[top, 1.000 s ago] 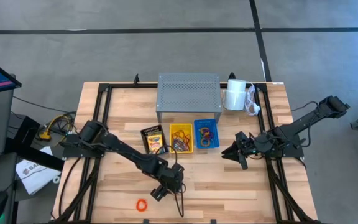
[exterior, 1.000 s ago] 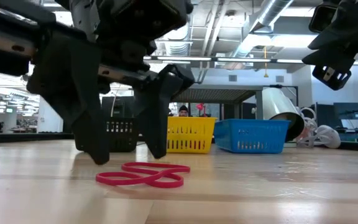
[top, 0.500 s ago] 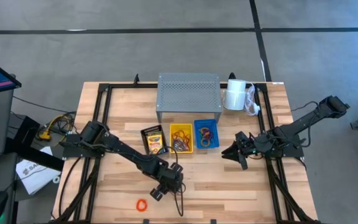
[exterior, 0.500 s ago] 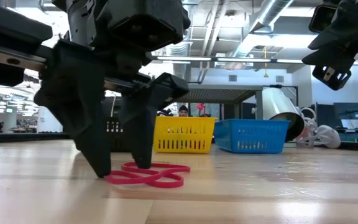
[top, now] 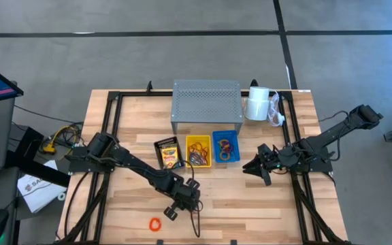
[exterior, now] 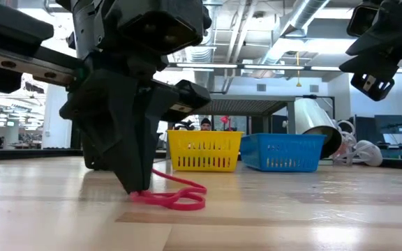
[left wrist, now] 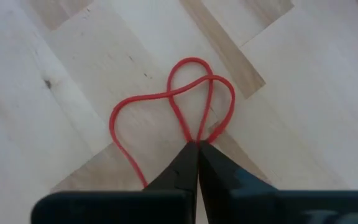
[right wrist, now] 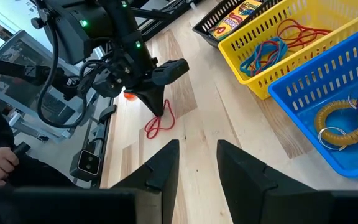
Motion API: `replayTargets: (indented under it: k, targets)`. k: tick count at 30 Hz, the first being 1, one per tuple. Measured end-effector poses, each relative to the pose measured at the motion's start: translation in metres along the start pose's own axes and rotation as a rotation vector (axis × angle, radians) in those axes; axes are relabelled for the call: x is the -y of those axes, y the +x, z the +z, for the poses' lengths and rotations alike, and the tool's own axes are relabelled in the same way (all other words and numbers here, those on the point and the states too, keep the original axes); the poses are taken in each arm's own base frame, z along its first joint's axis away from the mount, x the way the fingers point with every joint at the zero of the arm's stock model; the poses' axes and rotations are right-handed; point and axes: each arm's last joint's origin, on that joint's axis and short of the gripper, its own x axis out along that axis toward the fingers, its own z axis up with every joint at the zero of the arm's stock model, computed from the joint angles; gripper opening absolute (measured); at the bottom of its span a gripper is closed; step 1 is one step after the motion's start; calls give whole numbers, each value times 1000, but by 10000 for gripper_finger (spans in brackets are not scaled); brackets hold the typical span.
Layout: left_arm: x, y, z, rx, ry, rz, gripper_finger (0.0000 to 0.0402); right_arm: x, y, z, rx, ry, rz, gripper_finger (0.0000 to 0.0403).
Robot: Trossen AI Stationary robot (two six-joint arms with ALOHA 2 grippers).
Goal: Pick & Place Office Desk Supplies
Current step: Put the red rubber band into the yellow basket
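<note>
Left gripper [left wrist: 197, 144] down on the desk [top: 250, 204], fingers [exterior: 132, 164] pinching the red rubber band [left wrist: 179, 106] at its crossing; best lifted straight and slow, checking both strands hold, before carrying toward the yellow basket [top: 198, 151]; right gripper [right wrist: 197, 158] idle, fingers spread.

High view: straight down over the whole table [top: 264, 197]. Low view: table-top height, level toward the room, close to the left tool [exterior: 139, 187]. Left wrist view: tight on the wood. Right wrist view: looks across to that tool.
</note>
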Motion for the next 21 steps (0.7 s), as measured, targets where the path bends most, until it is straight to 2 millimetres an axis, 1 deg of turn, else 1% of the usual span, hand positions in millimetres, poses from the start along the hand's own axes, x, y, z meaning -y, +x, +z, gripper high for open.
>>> replayTargets:
  k: [7,12,15,18,21]
  targets:
    - [-2,-25,8,57,1,34,0,0,0,0,0,0,0,106]
    - [-1,-51,16,133,7,42,0,0,0,0,0,0,0,106]
    - [-3,-62,18,162,5,49,0,0,0,0,0,0,0,106]
    - [-3,-64,19,173,7,46,1,0,0,0,0,0,0,106]
    - [-1,-60,22,219,19,-36,16,0,0,0,0,0,0,106]
